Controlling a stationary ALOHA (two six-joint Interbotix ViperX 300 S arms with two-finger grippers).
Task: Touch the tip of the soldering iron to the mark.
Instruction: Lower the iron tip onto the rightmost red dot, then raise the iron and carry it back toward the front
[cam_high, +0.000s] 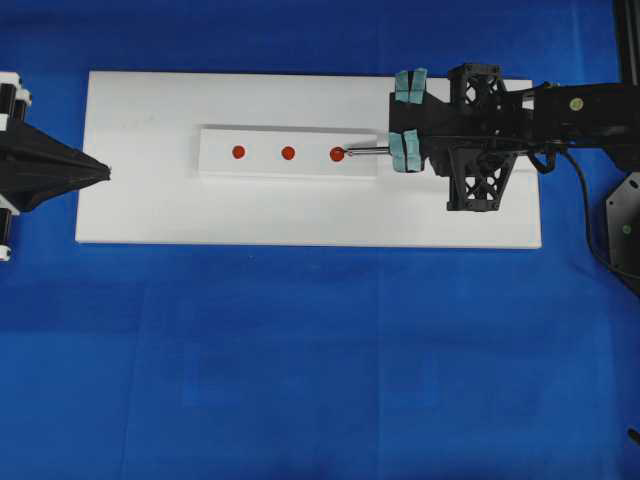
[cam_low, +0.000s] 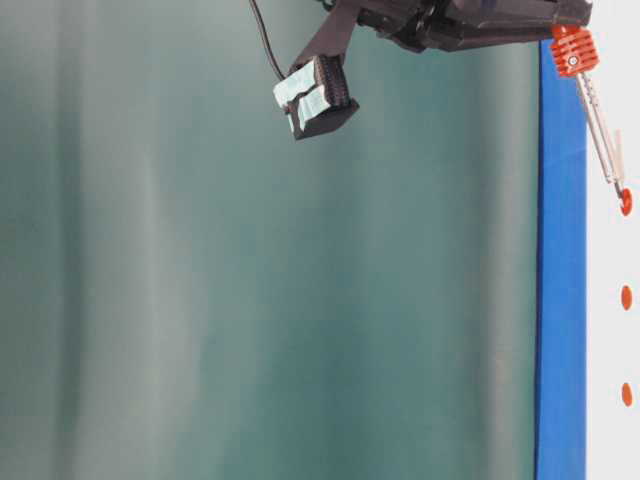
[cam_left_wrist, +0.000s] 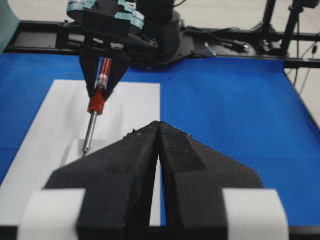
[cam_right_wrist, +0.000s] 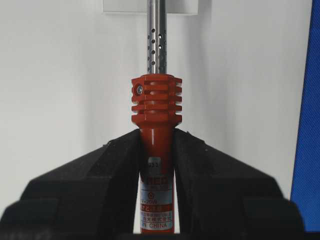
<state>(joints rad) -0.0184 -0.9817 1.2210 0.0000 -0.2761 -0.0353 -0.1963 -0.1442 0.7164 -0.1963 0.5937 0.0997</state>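
One soldering iron (cam_right_wrist: 153, 150), red-orange handled, is pinched between the black fingers of the right gripper (cam_right_wrist: 155, 165), and its thin metal shaft slants down so the tip sits at the edge of the nearest of three red marks (cam_high: 337, 154) on a small white block (cam_high: 288, 152). That block lies on a larger white board (cam_high: 300, 215) over blue cloth (cam_high: 300, 380), while the left gripper (cam_left_wrist: 159, 150) rests with its jaws pressed together, empty, at the board's far end.
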